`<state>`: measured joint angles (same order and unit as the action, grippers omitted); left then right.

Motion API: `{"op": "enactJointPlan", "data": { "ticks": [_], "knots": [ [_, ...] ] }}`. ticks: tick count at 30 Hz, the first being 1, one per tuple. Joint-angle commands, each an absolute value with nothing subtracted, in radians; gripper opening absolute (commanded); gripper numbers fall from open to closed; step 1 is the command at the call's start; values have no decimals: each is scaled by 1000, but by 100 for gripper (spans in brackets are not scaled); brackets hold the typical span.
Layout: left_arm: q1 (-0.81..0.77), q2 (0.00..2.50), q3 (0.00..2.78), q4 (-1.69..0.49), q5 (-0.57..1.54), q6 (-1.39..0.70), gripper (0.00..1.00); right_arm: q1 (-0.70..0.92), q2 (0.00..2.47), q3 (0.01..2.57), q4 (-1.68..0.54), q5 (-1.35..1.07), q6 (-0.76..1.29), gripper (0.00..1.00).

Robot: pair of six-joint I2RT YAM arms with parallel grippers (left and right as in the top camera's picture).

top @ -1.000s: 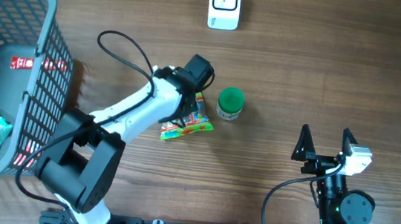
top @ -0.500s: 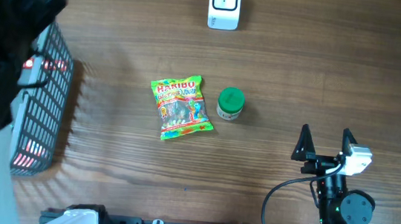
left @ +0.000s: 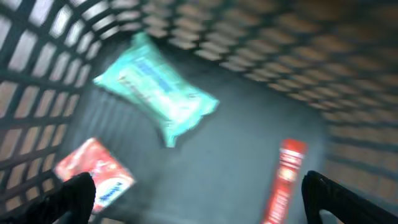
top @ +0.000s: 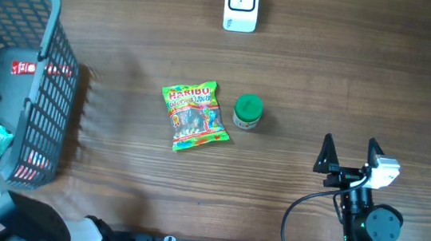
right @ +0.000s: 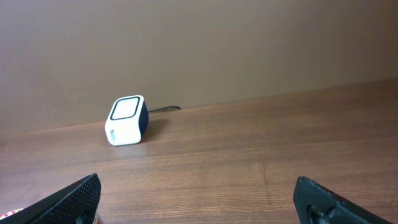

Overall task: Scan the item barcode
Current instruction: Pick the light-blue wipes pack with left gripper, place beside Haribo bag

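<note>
**Nearest the rig.** Right claw (top: 349,147): jaws wide apart with nothing between them, parked over bare counter (top: 411,93), well apart from every item.

**Near left.** Left claw (left: 199,202): jaws wide apart and empty, hanging inside the basket (top: 54,63) and facing its floor.

**Basket.** Grey plastic lattice at the counter's left edge. It holds three pieces, all lying flat and apart from one another:
- teal packet (left: 155,93)
- red packet (left: 93,179), close to one wall
- red stick-shaped pack (left: 288,177), on the opposite side

**Teal packet.** Taken to be the item for scanning, since the open claw hovers over it.
- Position: it lies slantwise on the basket floor, with crimped ends.
- Handling, as judged: light, soft and pillowy. The film wrapper is likely slippery and apt to crumple. It does not look fragile.
- Best hold: across the narrow width at mid-body, with the jaws closing on the long edges so that the broad faces stay uncovered.
- Barcode: not made out, because the view is too blurred to read any print.

**Mid counter.** Sweets bag (top: 193,118), flat with its printed face up. Green-lidded jar (top: 248,112), upright just beside it on the right. I cannot tell whether the two touch.

**Far edge.** Scanner (top: 242,4): a white block with a dark window and a cable leading off behind. It stands well apart from the basket.
</note>
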<state>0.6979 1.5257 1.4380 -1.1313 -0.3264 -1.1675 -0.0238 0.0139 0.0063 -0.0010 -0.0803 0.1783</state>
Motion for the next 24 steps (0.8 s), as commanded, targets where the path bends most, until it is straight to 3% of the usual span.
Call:
{"op": "enactJointPlan", "data": {
  "ticks": [1, 7, 15, 18, 24],
  "knots": [
    [769, 1549, 1288, -1076, -304, -1421, 100, -20, 9, 5, 1, -67, 184, 100],
    [822, 1562, 1098, -847, -304, -1448, 100, -20, 9, 5, 1, -67, 184, 100],
    [822, 1673, 1075, -709, -307, -1448, 99, -20, 9, 5, 1, -67, 184, 100],
    [822, 1711, 1074, -691, -323, -1448, 90, -20, 9, 5, 1, -67, 184, 100],
    [822, 1776, 1074, -686, -342, -1448, 80, -20, 9, 5, 1, -67, 184, 100]
  ]
}}
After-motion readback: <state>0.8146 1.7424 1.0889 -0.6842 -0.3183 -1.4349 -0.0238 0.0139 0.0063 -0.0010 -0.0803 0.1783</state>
